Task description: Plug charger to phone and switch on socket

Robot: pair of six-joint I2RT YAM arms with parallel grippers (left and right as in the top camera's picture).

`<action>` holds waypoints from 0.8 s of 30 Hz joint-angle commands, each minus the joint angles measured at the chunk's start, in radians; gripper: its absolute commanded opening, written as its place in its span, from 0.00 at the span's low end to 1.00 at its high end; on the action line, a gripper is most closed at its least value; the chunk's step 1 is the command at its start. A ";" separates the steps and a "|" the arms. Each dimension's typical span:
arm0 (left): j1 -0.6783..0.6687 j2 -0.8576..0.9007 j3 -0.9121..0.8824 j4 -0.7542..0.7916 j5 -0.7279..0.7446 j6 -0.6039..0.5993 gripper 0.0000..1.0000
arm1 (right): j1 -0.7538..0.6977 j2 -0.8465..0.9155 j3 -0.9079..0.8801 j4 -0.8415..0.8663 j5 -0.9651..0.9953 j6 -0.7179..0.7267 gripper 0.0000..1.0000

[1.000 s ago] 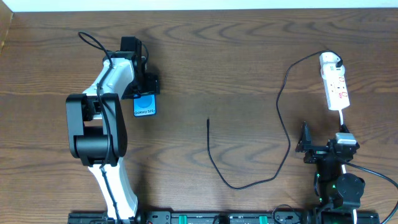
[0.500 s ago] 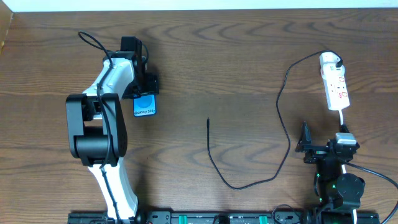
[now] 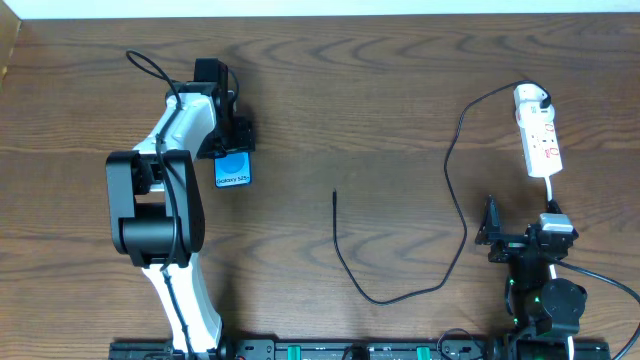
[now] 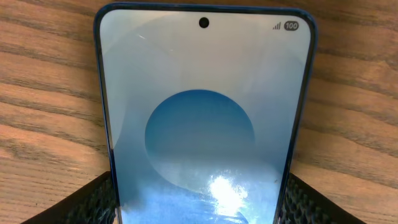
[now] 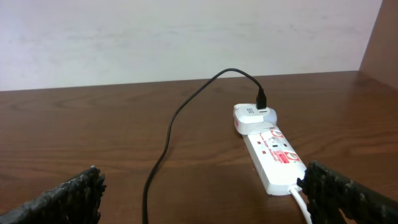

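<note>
Surface: brown wood table [image 3: 400, 100], pale wall behind.
Phone [image 3: 233, 170]: flat, screen up and lit, far left of table, under left arm's wrist.
Left gripper [image 4: 199, 183]: astride phone, one finger [image 4: 99, 199] at each long edge; touching or just beside, cannot tell, so gripped or not, cannot tell.
Right gripper [image 5: 202, 180]: spread wide, nothing between, raised over right side of table, facing socket.
Charger [image 3: 455, 190]: adapter [image 5: 252, 117] seated in far end of socket; cable looping across mid-table; plug tip [image 3: 334, 195] loose on wood, well apart from phone.
Socket [image 3: 543, 145]: far right, white cord [image 3: 551, 190] running down toward right arm.
Step (judged): securing phone; plug not yet in, switch not yet pressed.
Risk 1: phone skidding or pivoting on smooth wood, from pads meeting its edges unevenly.
Risk 2: adapter tugged out or socket dragged, from pulling cable taut toward phone.
Risk 3: thin plug tip slipping or rolling on pickup, from lying flat on table.
Risk 4: right arm snagging white cord, just beside it.
Hidden: phone's lower end and port, cut off in left wrist view; phone's top, under arm from overhead.
Unclear: switch position, too small.
</note>
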 commanded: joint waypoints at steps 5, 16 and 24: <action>0.005 0.061 -0.009 -0.006 -0.001 -0.006 0.33 | 0.004 -0.006 -0.001 -0.005 0.008 -0.014 0.99; 0.005 0.058 -0.008 -0.010 -0.001 -0.006 0.07 | 0.004 -0.006 -0.001 -0.005 0.008 -0.014 0.99; 0.005 0.048 0.032 -0.056 -0.001 -0.005 0.07 | 0.004 -0.006 -0.001 -0.005 0.008 -0.014 0.99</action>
